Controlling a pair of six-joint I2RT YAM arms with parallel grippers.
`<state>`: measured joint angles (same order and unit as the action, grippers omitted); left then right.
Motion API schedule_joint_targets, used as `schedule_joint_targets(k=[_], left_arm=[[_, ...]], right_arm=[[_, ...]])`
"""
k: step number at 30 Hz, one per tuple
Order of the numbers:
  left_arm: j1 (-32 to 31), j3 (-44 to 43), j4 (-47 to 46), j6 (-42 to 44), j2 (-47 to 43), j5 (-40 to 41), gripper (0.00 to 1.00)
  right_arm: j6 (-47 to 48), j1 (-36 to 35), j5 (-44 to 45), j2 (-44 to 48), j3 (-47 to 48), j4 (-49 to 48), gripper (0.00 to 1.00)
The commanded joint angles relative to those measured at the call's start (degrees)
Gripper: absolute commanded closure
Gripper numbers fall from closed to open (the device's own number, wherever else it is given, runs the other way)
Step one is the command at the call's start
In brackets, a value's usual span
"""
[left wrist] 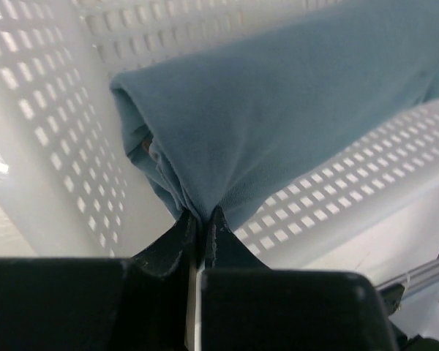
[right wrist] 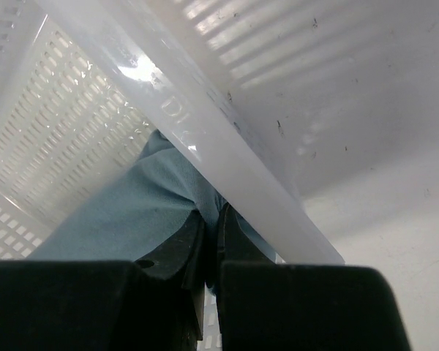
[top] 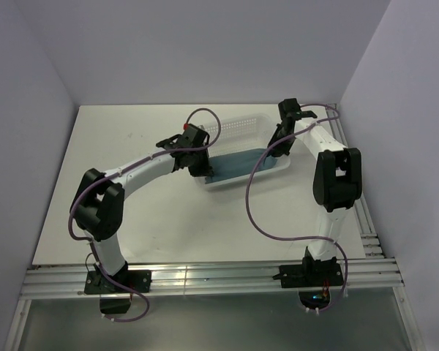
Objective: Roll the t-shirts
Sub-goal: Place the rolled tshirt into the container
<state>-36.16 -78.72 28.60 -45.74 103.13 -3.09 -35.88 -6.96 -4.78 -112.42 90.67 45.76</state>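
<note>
Pinching opposite ends of the t-shirt (left wrist: 293, 110), the left gripper (left wrist: 200, 217) and right gripper (right wrist: 214, 213) are reaching into the basket (right wrist: 205, 135) (rim crossing close before the right one).

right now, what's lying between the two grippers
The teal t-shirt, spanning from left gripper to right gripper inside the white basket; the top view shows it, each shut on an end.

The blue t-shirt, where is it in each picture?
Top external: the t-shirt lies near the middle, inside the white basket.
Left wrist: the t-shirt fills the centre and upper right, bundled up inside the basket.
Right wrist: the t-shirt is at the lower left, below the slanted basket rim.
Shared landmark: the white basket's holey wall.
</note>
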Motion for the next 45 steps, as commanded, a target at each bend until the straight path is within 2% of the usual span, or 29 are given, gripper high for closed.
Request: schedule_joint_targets(k=[1, 6, 10, 20, 28, 30, 32, 45], left_arm=[[-1.63, -0.56, 2.07, 1.09, -4.34, -3.15, 1.00], [-2.51, -0.56, 4.97, 0.65, -4.43, -4.73, 1.00], [-2.51, -0.30, 6.64, 1.09, -2.94, -5.43, 1.00], [-2.69, 2.34, 6.91, 1.79, 0.32, -7.89, 1.00], [-4.44, 1.55, 8.58, 3.11, -0.56, -7.28, 0.85], [-4.44, 1.37, 8.58, 3.11, -0.91, -7.02, 0.79], [-4.53, 0.85, 8.84, 3.20, -1.44, -6.93, 0.73], [-4.44, -3.72, 11.39, 3.81, -1.00, -6.58, 0.58]], right_arm=[[1.51, 1.34, 2.23, 1.51, 3.18, 0.91, 1.00], [2.22, 1.86, 2.31, 2.20, 2.41, 1.97, 1.00], [2.30, 1.86, 2.31, 4.84, -1.89, 1.35, 1.00], [3.27, 2.04, 4.16, 6.43, -5.42, 2.32, 1.00], [3.27, 2.30, 4.69, 5.90, -3.92, 3.46, 0.99], [3.09, 2.30, 4.69, 6.33, -4.36, 3.29, 0.98], [3.09, 2.48, 4.69, 7.04, -5.07, 2.94, 0.94], [3.80, 2.65, 6.09, 8.80, -5.16, 3.72, 0.66]])
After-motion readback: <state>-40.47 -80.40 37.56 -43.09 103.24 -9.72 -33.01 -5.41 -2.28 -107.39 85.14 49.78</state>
